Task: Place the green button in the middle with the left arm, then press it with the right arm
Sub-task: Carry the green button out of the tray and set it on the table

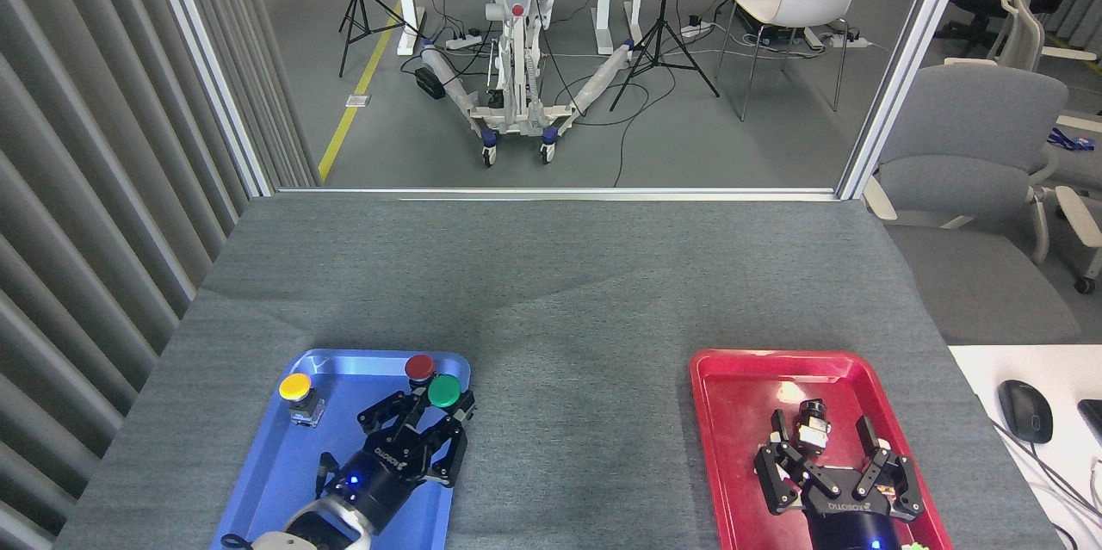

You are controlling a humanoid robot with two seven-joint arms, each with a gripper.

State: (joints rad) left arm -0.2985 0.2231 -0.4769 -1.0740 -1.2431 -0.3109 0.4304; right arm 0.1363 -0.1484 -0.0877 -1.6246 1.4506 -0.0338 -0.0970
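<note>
A worktop (551,292) covered in grey woven cloth fills the lower half of the scene. At about 7 o'clock lies a blue tray (284,464); at about 5 o'clock lies a red tray (740,412). Between them is the middle (577,438), a bare stretch of cloth.

The left arm's gripper (430,425) reaches over the blue tray, its jaws clenched on the grey base of the green button (444,392). The green cap shows above the fingers, over the tray's right rim near its far right corner. A red button (420,367) sits just beside it at 11 o'clock, partly hidden. A yellow button (296,388) stands apart at the tray's far left.

The right arm's gripper (833,455) rests over the red tray with its jaws released and spread wide. A small black-and-silver object (812,421) lies between the fingers, not gripped.

Along the left runs a wall of grey vertical slats (95,188). Beyond the far edge of the worktop, a metal-framed opening looks onto a grey floor (689,137) with a yellow line (357,85). At 12 o'clock stands a white wheeled frame (515,33) with trailing cables, black tripods on either side. A white chair (796,3) stands at 1 o'clock, and a grey office chair (973,145) at 2 o'clock. At 4 o'clock, a white desk (1016,369) carries a black computer mouse (1024,410).
</note>
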